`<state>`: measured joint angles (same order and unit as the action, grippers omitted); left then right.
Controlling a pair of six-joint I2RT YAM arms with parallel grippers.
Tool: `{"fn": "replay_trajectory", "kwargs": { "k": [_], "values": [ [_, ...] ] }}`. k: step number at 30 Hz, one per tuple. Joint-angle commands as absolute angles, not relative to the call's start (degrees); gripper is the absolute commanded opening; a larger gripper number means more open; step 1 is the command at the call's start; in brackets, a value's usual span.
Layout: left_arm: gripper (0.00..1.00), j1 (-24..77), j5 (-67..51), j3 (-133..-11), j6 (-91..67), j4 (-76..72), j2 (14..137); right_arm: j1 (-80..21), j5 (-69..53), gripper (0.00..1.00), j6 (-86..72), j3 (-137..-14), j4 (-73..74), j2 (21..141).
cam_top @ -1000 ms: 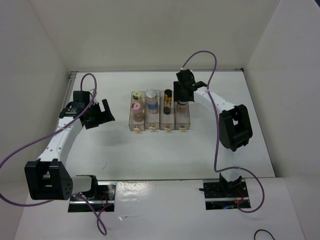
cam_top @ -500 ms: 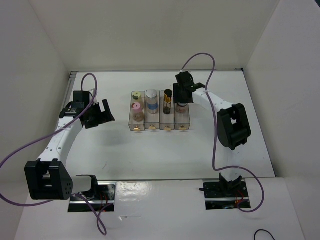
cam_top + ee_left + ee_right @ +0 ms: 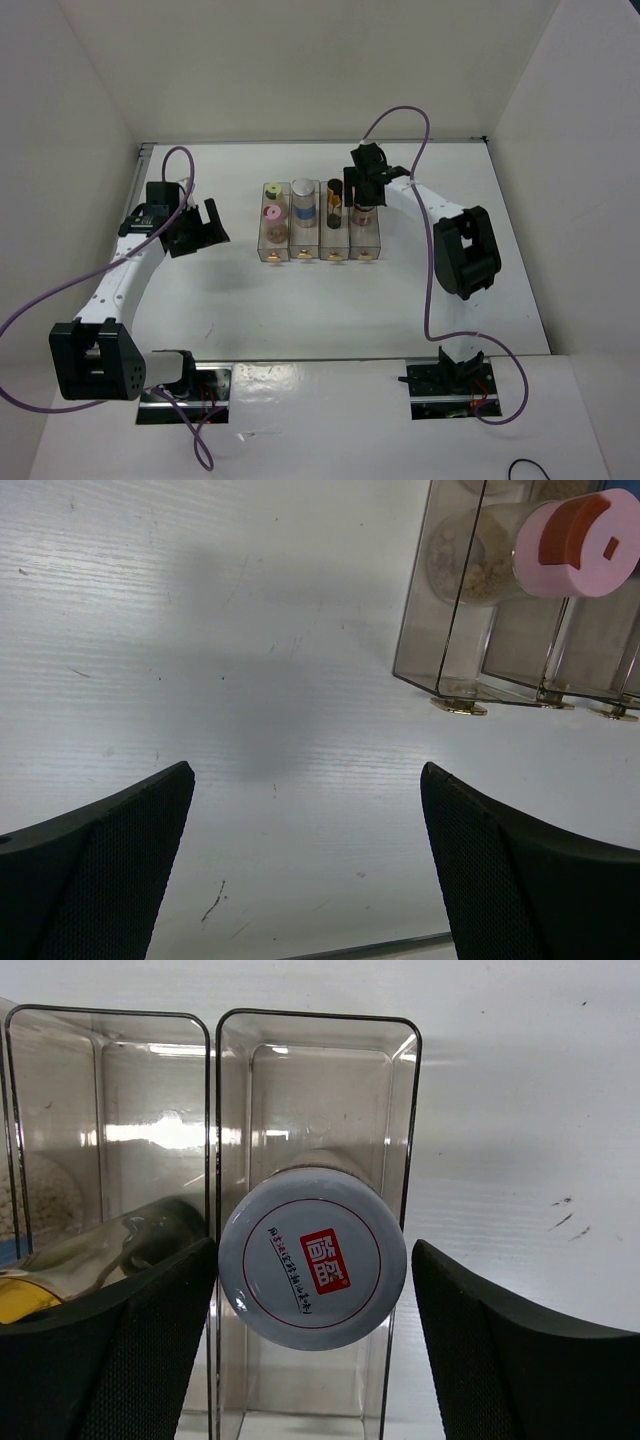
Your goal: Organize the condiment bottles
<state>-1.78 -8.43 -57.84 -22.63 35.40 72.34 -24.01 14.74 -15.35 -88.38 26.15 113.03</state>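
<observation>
White-lidded cylindrical jar (image 3: 312, 1260) stands in the rightmost clear rectangular plastic bin (image 3: 315, 1015). Right gripper (image 3: 313, 1248) jaws apart, close around its lid. A crooked lift-off could snag the lid and tip the jar. Left gripper (image 3: 306, 770) wide apart, empty.

Table (image 3: 300, 310): four bins in one row, side by side. Leftmost bin (image 3: 271, 246): rear jar (image 3: 272, 189) behind front jar (image 3: 270, 212). Second bin (image 3: 303, 243): labelled jar (image 3: 303, 197). Third bin (image 3: 335, 243): bottle (image 3: 336, 197). Rightmost bin (image 3: 367, 243): printed-lid jar (image 3: 312, 1258).
</observation>
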Motion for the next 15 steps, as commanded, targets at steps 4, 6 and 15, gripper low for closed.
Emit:
{"fn": "replay_trajectory", "kwargs": {
  "k": [4,6,15],
  "values": [
    [1.00,-2.11,-8.53,-57.83,-22.32,34.01,69.87,-24.43,15.64,0.88,-15.12,-89.47,24.08,111.10],
    [1.00,-2.11,-8.53,-57.83,-22.32,34.01,69.87,-24.43,15.64,0.88,-15.12,-89.47,24.70,110.40],
    [1.00,-2.11,-8.53,-57.83,-22.32,33.49,68.73,-24.43,18.28,0.98,-17.66,-89.47,27.68,103.89]
  ]
}}
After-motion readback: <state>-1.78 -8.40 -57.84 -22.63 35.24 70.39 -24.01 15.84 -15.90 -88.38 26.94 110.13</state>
